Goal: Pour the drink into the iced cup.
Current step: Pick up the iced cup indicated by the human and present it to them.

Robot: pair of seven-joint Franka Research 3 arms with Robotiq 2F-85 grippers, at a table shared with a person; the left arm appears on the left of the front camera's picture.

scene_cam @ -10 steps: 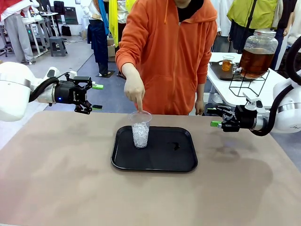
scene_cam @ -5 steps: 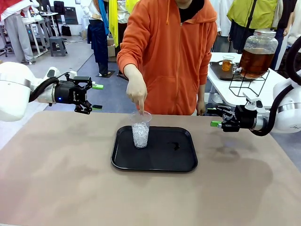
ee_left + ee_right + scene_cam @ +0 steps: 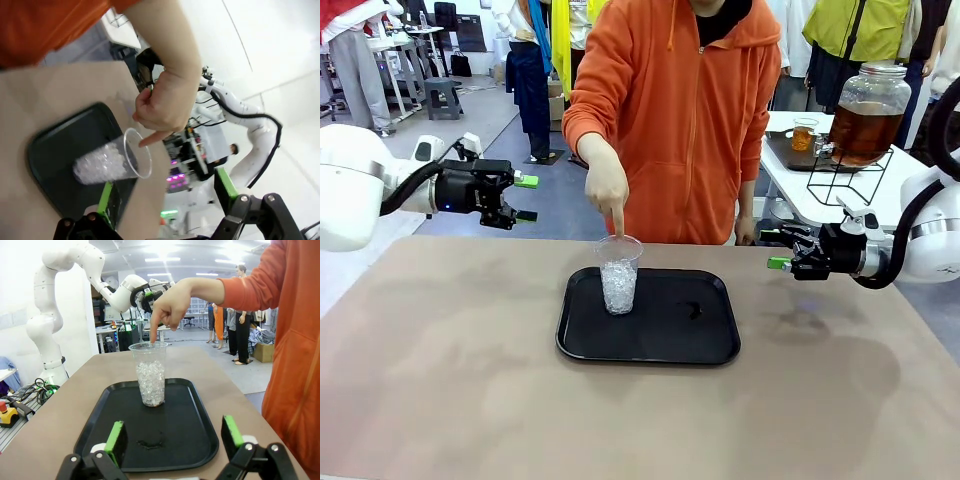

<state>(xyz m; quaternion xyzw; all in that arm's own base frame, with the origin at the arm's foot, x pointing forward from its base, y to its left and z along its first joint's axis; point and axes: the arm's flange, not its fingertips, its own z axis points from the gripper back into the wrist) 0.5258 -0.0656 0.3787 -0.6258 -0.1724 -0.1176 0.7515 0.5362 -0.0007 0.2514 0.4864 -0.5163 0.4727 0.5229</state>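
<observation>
Fingers stand spread wide and empty on both arms: the left fingers (image 3: pixel 527 182) hang in the air near the tabletop's (image 3: pixel 440 380) far left corner, the right fingers (image 3: pixel 778 264) over its right edge, facing the black tray (image 3: pixel 660 345). On the tray's left part the iced cup (image 3: pixel 619 275) stands upright, a person's hand (image 3: pixel 606 188) pointing down at its rim. The drink (image 3: pixel 860 132) sits in a glass jar (image 3: pixel 873 85) on a side table at far right, well apart from both arms.
</observation>
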